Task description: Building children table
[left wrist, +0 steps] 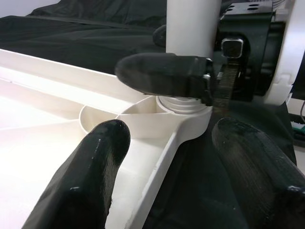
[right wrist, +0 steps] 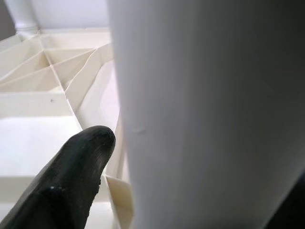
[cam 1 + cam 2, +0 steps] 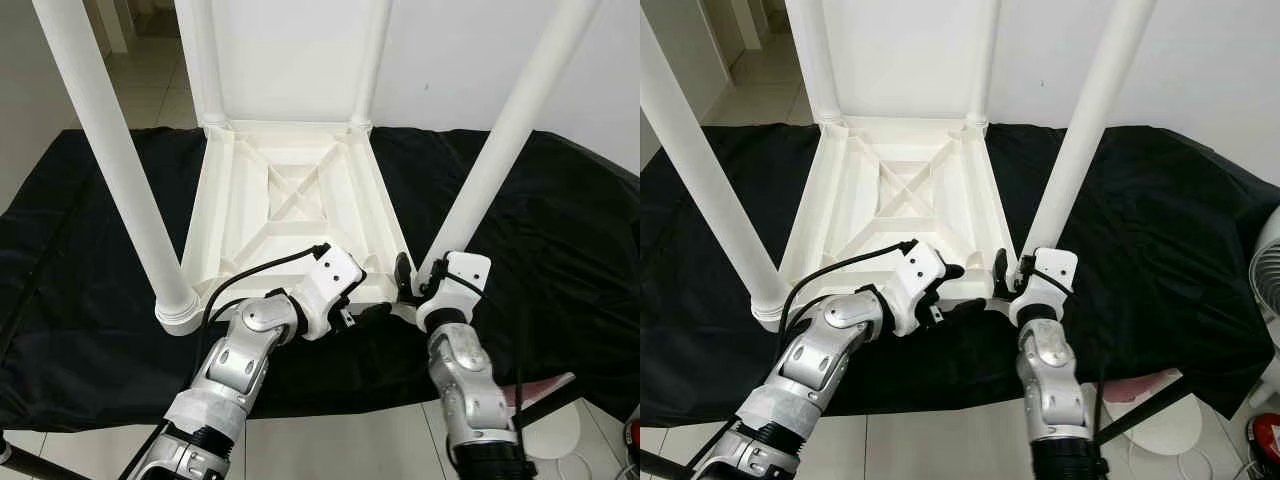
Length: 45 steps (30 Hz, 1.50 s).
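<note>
While the right gripper (image 3: 418, 285) is open around the base of the near-right leg (image 3: 505, 140) at lower centre, the left gripper (image 3: 362, 305) straddles the tabletop (image 3: 290, 200) rim, fingers spread. Uneven torque could cross-thread or loosen the leg. The inverted tabletop lies mid-frame on black cloth (image 3: 560, 230); the leg's long axis rises toward upper right.

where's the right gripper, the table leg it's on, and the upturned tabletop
right gripper (image 3: 418, 283), left eye view, between its black fingertips at the leg's base
table leg (image 3: 497, 145), left eye view, middle of the white tube
upturned tabletop (image 3: 290, 190), left eye view, crossed ribs of its underside
</note>
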{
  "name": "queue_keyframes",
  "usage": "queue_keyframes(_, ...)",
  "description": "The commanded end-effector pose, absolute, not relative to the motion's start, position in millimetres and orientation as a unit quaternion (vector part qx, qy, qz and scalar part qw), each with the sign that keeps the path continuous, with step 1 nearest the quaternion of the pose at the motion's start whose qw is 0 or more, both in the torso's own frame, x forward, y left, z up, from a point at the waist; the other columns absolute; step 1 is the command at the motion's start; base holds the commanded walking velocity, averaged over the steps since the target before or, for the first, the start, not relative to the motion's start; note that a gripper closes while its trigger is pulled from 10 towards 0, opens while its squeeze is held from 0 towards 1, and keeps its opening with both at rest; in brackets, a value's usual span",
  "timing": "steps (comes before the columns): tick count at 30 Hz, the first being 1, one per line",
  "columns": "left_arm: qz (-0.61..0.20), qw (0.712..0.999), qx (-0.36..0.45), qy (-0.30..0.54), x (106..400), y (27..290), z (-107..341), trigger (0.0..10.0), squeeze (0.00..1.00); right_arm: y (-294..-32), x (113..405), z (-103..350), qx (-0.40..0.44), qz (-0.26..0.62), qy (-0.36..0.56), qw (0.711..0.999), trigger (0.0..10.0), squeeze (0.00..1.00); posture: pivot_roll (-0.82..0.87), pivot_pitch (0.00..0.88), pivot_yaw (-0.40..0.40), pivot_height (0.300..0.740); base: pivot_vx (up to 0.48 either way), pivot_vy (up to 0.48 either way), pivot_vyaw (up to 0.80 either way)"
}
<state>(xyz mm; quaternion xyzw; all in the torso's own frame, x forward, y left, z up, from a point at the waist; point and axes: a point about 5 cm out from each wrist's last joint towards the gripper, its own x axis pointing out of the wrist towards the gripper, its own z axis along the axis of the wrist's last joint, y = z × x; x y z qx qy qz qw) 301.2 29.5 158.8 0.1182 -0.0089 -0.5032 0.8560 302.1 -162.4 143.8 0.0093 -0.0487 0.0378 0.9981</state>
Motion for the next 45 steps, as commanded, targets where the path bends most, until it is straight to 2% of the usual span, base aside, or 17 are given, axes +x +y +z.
queue_keyframes(1, -0.475, 0.872, 0.115, -0.009, 302, 30, 158, 10.0, 0.00, -165, 301, 137, 0.004, 0.076, -0.023, 0.997, 10.0, 0.56, 0.01, 0.051, -0.032, 0.740, 0.000, 0.000, 0.00)
queue_keyframes(2, -0.476, 0.872, 0.115, -0.009, 302, 30, 158, 10.0, 0.00, -171, 301, 136, -0.011, 0.096, -0.016, 0.995, 10.0, 0.00, 0.01, 0.050, -0.032, 0.740, 0.000, 0.000, 0.00)
queue_keyframes(10, -0.476, 0.872, 0.114, -0.012, 302, 30, 160, 10.0, 0.00, -189, 302, 132, -0.043, 0.182, 0.006, 0.982, 10.0, 0.00, 0.01, 0.049, -0.026, 0.740, 0.000, 0.000, 0.00)
queue_keyframes(23, -0.480, 0.869, 0.119, -0.015, 304, 30, 163, 10.0, 0.00, -187, 317, 141, -0.086, 0.270, -0.001, 0.959, 10.0, 0.00, 0.02, 0.040, -0.006, 0.740, 0.000, 0.000, 0.00)
queue_keyframes(24, -0.480, 0.869, 0.119, -0.015, 304, 30, 163, 10.0, 0.00, -186, 318, 140, -0.089, 0.273, 0.002, 0.958, 8.0, 0.00, 0.02, 0.040, -0.006, 0.740, 0.000, 0.000, 0.00)
queue_keyframes(25, -0.481, 0.869, 0.119, -0.016, 304, 29, 163, 10.0, 0.00, -185, 319, 139, -0.090, 0.282, 0.006, 0.955, 0.0, 0.00, 0.02, 0.040, -0.006, 0.740, 0.000, 0.000, 0.00)
queue_keyframes(41, -0.483, 0.867, 0.118, -0.015, 302, 28, 163, 10.0, 0.00, -185, 315, 122, -0.075, 0.294, 0.028, 0.952, 0.0, 0.00, 0.02, 0.029, -0.001, 0.740, 0.000, 0.000, 0.00)
queue_keyframes(42, -0.484, 0.867, 0.119, -0.015, 302, 28, 163, 10.0, 0.00, -185, 315, 121, -0.075, 0.292, 0.029, 0.953, 1.4, 0.00, 0.02, 0.029, -0.001, 0.740, 0.000, 0.000, 0.00)
queue_keyframes(43, -0.485, 0.866, 0.119, -0.015, 302, 27, 163, 10.0, 0.00, -184, 314, 119, -0.071, 0.290, 0.033, 0.954, 10.0, 0.00, 0.02, 0.027, -0.002, 0.740, 0.000, 0.000, 0.00)
queue_keyframes(45, -0.486, 0.866, 0.119, -0.015, 302, 27, 163, 10.0, 0.00, -182, 313, 118, -0.065, 0.284, 0.032, 0.956, 10.0, 0.00, 0.02, 0.027, -0.002, 0.740, 0.000, 0.000, 0.00)
